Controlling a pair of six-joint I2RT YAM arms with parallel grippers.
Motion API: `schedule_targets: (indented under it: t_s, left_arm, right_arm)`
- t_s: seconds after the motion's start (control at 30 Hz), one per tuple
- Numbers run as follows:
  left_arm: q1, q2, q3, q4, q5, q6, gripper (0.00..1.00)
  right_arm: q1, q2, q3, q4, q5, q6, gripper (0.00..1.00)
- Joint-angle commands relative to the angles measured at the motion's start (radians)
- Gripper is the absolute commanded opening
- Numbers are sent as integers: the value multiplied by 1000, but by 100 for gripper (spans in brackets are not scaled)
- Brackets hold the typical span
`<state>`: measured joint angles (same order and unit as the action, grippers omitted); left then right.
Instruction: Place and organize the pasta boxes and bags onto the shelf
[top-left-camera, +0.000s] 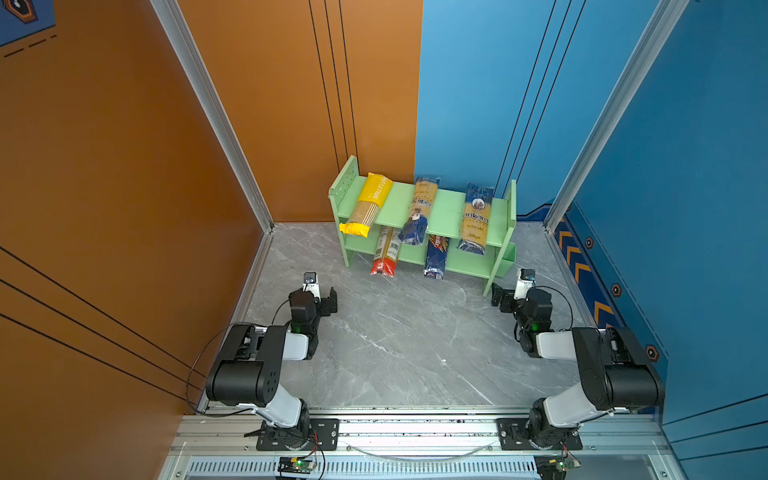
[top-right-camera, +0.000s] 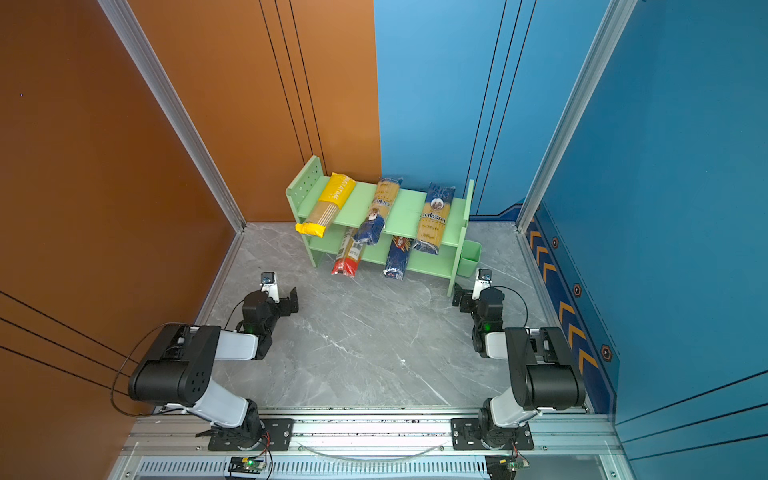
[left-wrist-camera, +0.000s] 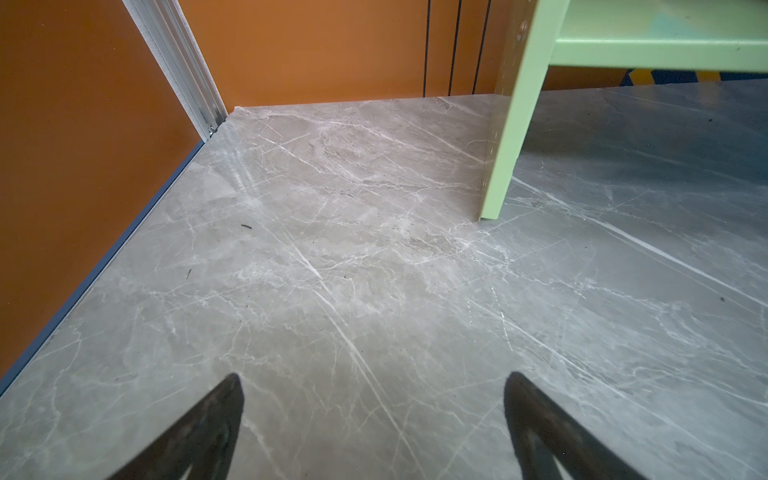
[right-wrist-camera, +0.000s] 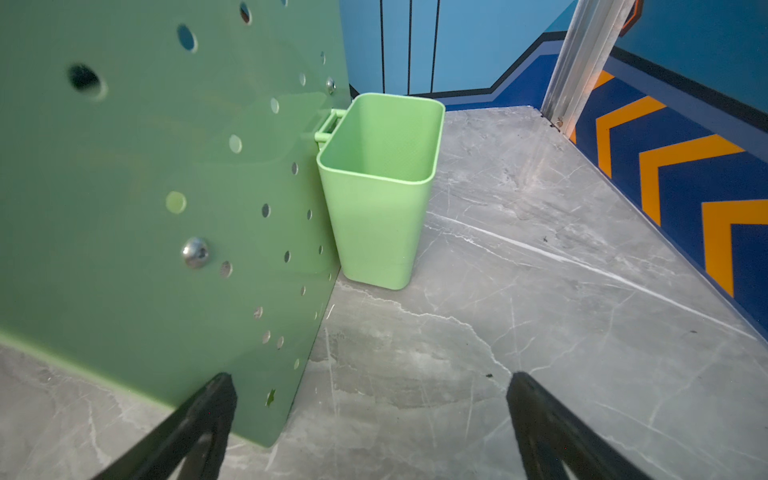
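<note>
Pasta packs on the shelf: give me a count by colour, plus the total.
yellow pack: 1
blue-and-yellow ankara packs: 2
red-ended clear pack: 1
dark blue pack: 1
Total: 5

Pale green shelf (top-left-camera: 446, 212) with hole-dotted side panels, bright yellow spaghetti pack (top-left-camera: 374, 195) at the shelf's upper left, grey white-veined marble tabletop (top-left-camera: 395, 340), orange wall (top-left-camera: 124, 166) left, blue wall (top-left-camera: 478, 104) right, navy band of orange chevrons (top-left-camera: 582, 270).

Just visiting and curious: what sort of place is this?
Probably a robot test booth, staged like a pantry: a left arm and a right arm bolted to an aluminium rail, painted panel walls, and a green shelf holding spaghetti packs.
</note>
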<state>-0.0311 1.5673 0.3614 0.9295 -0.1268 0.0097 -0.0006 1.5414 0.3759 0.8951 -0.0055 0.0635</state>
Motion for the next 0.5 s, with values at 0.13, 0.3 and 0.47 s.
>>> schedule_targets:
  t_s: [0.13, 0.3, 0.47]
  left_arm:
    - [8, -4, 17, -4, -12, -7, 98]
    - [8, -5, 17, -4, -13, -7, 98]
    - [4, -5, 17, -4, -18, -4, 98]
  right_arm:
    - [7, 5, -3, 15, 45, -3, 100]
    - [10, 6, -3, 15, 58, -2, 100]
    - [10, 5, -3, 15, 58, -2, 100]
